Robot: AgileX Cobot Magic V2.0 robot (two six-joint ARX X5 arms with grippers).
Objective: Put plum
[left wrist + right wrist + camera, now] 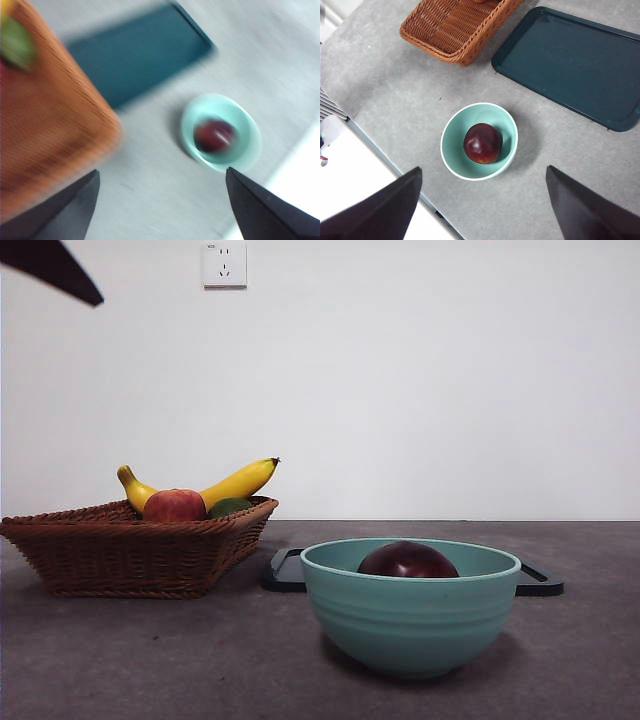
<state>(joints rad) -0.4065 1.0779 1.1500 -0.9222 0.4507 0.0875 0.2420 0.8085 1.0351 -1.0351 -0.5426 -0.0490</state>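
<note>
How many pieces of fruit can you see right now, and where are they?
4: the plum in the teal bowl; a banana, a red fruit and a green fruit in the wicker basket. More may be hidden inside it.

Grey table (120, 660), basket (130, 550), tray (570, 60), bowl (410, 615)

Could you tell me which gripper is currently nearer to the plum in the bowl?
Hard to call. Both the left gripper and right gripper hang open, well above the plum, neither touching.

Dark glossy plum (482, 143) inside bowl (451, 157)
</note>
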